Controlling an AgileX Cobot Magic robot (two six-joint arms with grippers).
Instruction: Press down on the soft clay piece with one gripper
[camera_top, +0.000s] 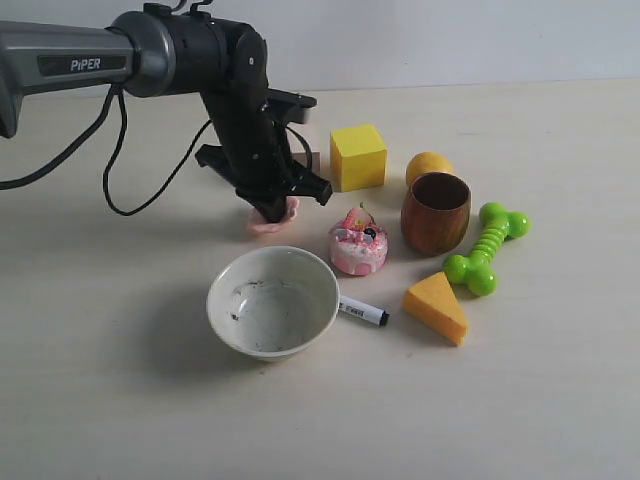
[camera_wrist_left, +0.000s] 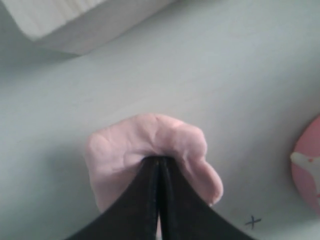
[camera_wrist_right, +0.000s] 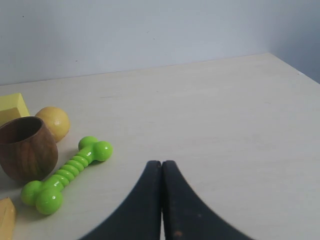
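Observation:
The soft clay piece (camera_top: 271, 222) is a flat pale pink lump lying on the table just left of the toy cake (camera_top: 358, 245). My left gripper (camera_top: 273, 208) stands on top of it, jaws shut together, tips down on the clay. In the left wrist view the shut left gripper (camera_wrist_left: 159, 160) digs into the clay (camera_wrist_left: 125, 150), which bulges around the tips. My right gripper (camera_wrist_right: 161, 164) is shut with nothing in it and hovers over bare table; it does not show in the exterior view.
A white bowl (camera_top: 272, 301) sits in front of the clay, with a marker (camera_top: 363, 312) beside it. To the right are a yellow cube (camera_top: 358, 156), wooden cup (camera_top: 436, 212), yellow ball (camera_top: 428, 165), green bone toy (camera_top: 486, 248) and cheese wedge (camera_top: 437, 306).

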